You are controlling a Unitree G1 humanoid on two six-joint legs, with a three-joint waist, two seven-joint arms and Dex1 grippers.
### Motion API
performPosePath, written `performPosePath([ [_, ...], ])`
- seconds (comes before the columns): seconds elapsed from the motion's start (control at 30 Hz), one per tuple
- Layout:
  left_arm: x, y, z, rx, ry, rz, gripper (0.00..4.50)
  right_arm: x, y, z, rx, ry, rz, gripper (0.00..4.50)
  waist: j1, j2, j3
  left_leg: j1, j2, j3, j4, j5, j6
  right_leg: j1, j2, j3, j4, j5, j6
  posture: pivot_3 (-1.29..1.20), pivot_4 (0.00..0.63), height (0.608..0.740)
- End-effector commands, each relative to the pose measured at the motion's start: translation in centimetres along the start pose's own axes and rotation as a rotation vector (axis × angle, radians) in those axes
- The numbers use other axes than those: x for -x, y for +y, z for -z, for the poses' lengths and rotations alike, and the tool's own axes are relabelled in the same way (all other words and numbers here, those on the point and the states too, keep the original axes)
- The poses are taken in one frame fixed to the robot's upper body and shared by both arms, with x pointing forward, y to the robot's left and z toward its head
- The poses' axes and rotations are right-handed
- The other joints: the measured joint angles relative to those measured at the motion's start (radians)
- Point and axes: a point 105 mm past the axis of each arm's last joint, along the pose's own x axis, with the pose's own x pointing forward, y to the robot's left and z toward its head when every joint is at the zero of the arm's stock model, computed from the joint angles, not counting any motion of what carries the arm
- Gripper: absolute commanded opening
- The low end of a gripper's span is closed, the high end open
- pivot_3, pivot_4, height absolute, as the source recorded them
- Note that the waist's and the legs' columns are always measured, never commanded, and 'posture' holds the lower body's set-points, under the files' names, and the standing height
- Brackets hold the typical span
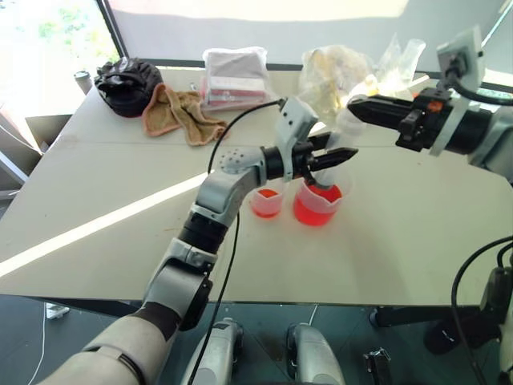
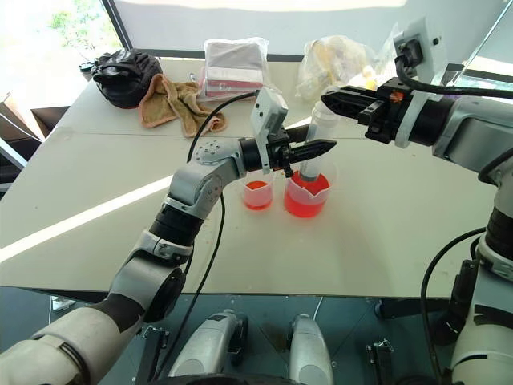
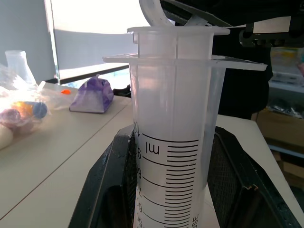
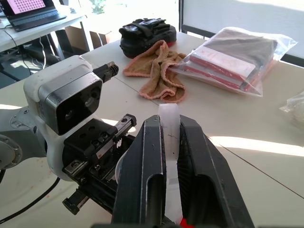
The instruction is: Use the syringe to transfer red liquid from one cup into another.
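The syringe stands upright with its tip down in the wider beaker, which holds red liquid. My left gripper is shut on the syringe's clear barrel, black fingers on either side of it. My right gripper reaches in from the right above it and is shut on the white plunger, which sits between its fingers. The smaller cup stands just left of the beaker, a little red liquid in it.
At the table's far side lie a black bag, a tan towel, a clear bag of red boxes and crumpled clear bags. The table's near edge runs well in front of the cups.
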Motion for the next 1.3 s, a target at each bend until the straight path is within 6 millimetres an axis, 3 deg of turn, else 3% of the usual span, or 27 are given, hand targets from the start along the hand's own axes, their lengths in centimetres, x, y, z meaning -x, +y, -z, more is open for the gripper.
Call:
performPosePath([
  [0.03, -0.5, -1.4, 0.3, -0.013, 0.01, 0.049, 1.45, 1.1, 0.9, -3.7, 0.078, -0.141, -0.021, 0.02, 0.0, 0.0, 0.0, 0.0, 0.0, 0.0, 0.0, 0.0, 0.0, 0.0, 0.0, 0.0, 0.0, 0.0, 0.0, 0.0, 0.15, 0.74],
  [0.5, 0.1, -1.2, 2.7, -0.003, 0.072, 0.033, 1.45, 1.5, 0.7, -4.5, 0.067, -0.168, -0.019, 0.02, 0.0, 0.0, 0.0, 0.0, 0.0, 0.0, 0.0, 0.0, 0.0, 0.0, 0.0, 0.0, 0.0, 0.0, 0.0, 0.0, 0.15, 0.74],
  [1.3, 0.0, -1.0, 2.5, -0.008, 0.06, 0.027, 1.45, 1.6, 0.5, -4.2, 0.073, -0.162, -0.014, 0.02, 0.0, 0.0, 0.0, 0.0, 0.0, 0.0, 0.0, 0.0, 0.0, 0.0, 0.0, 0.0, -0.001, 0.0, 0.0, 0.0, 0.15, 0.74],
])
